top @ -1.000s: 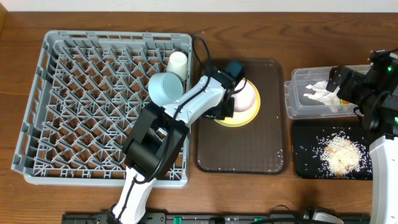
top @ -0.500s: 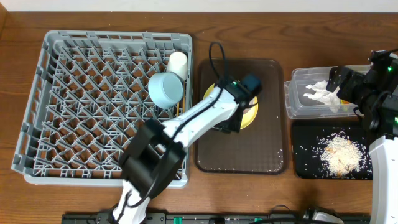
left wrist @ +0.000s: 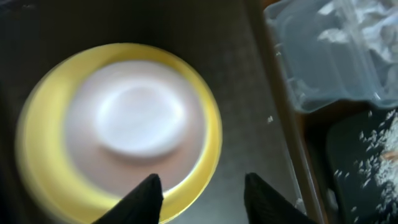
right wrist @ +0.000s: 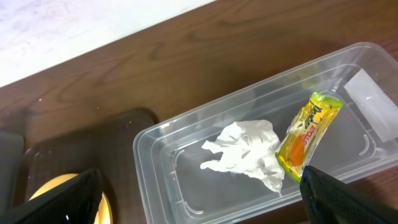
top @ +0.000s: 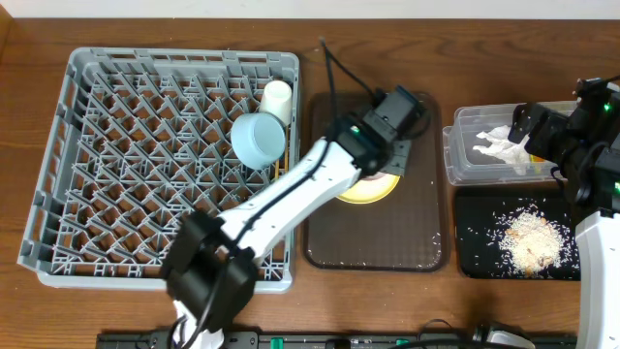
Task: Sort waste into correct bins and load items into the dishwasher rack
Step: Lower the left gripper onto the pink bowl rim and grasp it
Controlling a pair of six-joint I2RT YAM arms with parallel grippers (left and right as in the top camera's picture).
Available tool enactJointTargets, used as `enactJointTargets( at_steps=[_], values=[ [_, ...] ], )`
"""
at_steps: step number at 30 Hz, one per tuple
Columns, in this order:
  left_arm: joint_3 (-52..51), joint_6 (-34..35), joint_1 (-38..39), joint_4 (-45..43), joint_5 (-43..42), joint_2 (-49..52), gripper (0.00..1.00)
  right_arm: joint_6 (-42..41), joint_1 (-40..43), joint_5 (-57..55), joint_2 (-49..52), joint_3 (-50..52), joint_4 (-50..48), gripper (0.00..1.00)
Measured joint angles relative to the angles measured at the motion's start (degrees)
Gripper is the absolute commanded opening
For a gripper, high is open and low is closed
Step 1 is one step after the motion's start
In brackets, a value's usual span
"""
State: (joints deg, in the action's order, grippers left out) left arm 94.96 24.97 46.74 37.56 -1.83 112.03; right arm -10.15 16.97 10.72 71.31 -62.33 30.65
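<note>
Now end effector [left wrist: 202, 202] overhangs plate [left wrist: 40, 163] rim.

Overhead; close wrists, tub [right wrist: 186, 186] in both

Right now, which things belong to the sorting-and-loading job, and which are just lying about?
Job: yellow plate, pinkish-white bowl on it, blue bowl and cream cup in the rack, napkin and wrapper in the clear tub, rice in the black tub.
Lying about: brown tray under the plate, wooden table.
</note>
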Motion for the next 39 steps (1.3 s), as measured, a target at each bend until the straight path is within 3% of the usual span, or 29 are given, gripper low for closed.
enactJointTargets(
  at_steps=[4,10,15,22,39],
  values=[
    [0.0,-1.0,1.5,-3.1,0.4,4.3,0.32,0.0,0.0,0.0,0.0,0.0,0.0,0.99],
    [0.0,-1.3,1.7,-3.8,0.7,9.3,0.31,0.0,0.0,0.0,0.0,0.0,0.0,0.99],
    [0.0,-1.3,1.7,-4.4,1.7,10.9,0.30,0.0,0.0,0.0,0.0,0.0,0.0,0.99],
    [0.0,-1.4,1.7,-4.5,5.0,11.6,0.21,0.0,0.0,0.0,0.0,0.0,0.0,0.99],
    [-0.1,-1.5,1.7,-3.6,6.3,11.6,0.20,0.0,0.0,0.0,0.0,0.0,0.0,0.99]
  ],
)
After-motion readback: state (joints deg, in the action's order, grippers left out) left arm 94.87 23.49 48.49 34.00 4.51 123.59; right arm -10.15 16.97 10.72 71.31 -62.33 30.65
